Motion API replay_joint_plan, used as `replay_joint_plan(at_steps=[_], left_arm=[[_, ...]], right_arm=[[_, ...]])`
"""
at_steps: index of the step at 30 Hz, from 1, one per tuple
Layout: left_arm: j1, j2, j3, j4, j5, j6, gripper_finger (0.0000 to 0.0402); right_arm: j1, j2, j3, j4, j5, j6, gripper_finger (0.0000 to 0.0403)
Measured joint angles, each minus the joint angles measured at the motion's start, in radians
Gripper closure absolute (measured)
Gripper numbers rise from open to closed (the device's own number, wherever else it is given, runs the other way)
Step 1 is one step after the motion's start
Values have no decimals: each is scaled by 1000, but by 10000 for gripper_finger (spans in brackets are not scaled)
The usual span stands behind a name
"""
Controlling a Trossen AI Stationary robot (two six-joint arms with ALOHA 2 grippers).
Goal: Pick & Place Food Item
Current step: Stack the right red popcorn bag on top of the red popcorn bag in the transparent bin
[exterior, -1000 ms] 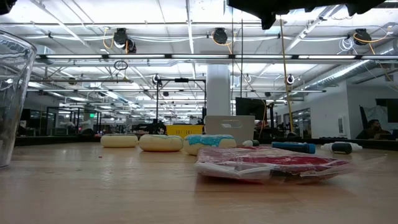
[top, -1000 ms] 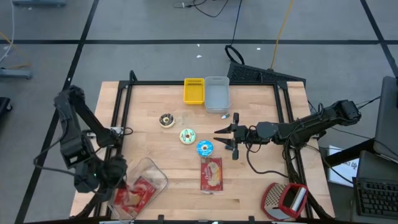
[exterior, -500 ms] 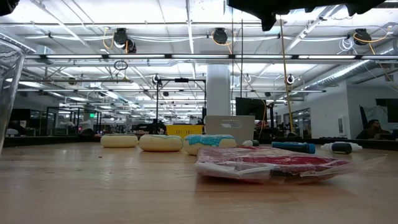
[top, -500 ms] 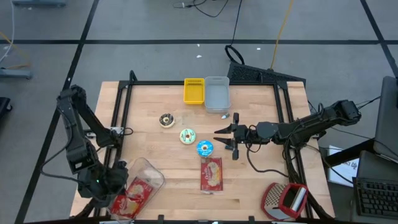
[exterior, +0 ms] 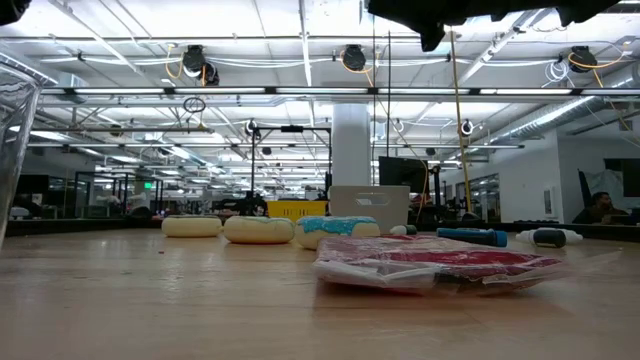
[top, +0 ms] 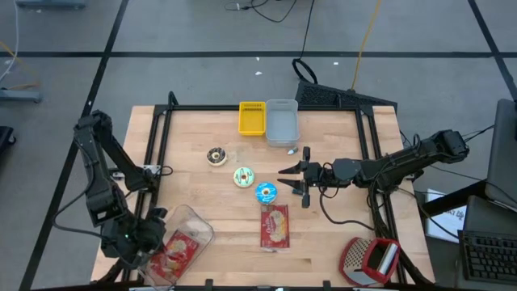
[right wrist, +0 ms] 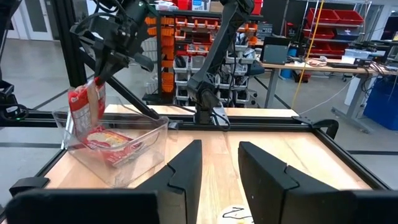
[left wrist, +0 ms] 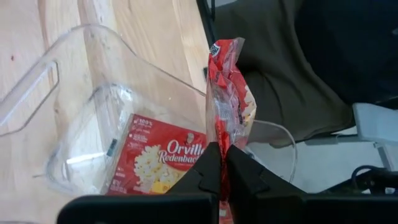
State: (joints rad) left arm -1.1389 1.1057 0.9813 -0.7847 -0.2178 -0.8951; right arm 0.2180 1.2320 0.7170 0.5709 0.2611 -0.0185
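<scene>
Left wrist view | left gripper (left wrist: pixel 221 167) clamped on popcorn packet (left wrist: pixel 229 93)

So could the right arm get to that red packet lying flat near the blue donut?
Probably yes. The right pincer hovers open just beside the red packet, with bare wood between them; the left pincer is busy far off.

Workshop (parts bins (right wrist: pixel 199 50), workbenches (right wrist: pixel 323 65)).

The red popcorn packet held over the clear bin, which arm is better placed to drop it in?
Left. Its end effector is shut on the red popcorn packet, right beside the clear bin. The right end effector waits mid-table near the blue donut.
</scene>
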Motion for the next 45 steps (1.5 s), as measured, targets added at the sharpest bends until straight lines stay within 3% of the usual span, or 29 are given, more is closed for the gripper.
replay_joint_plan(at_steps=[20, 31, 37, 45], left_arm=[[0, 21, 0, -34, 69, -101, 397], [1, 18, -131, 82, 124, -158, 389], [3, 18, -137, 81, 113, -158, 398], [34, 18, -137, 71, 108, -157, 352]], right_arm=[[0, 0, 0, 0, 0, -1, 310], [0, 0, 0, -1, 0, -1, 310], [0, 0, 0, -1, 0, -1, 310], [0, 0, 0, 0, 0, -1, 310]])
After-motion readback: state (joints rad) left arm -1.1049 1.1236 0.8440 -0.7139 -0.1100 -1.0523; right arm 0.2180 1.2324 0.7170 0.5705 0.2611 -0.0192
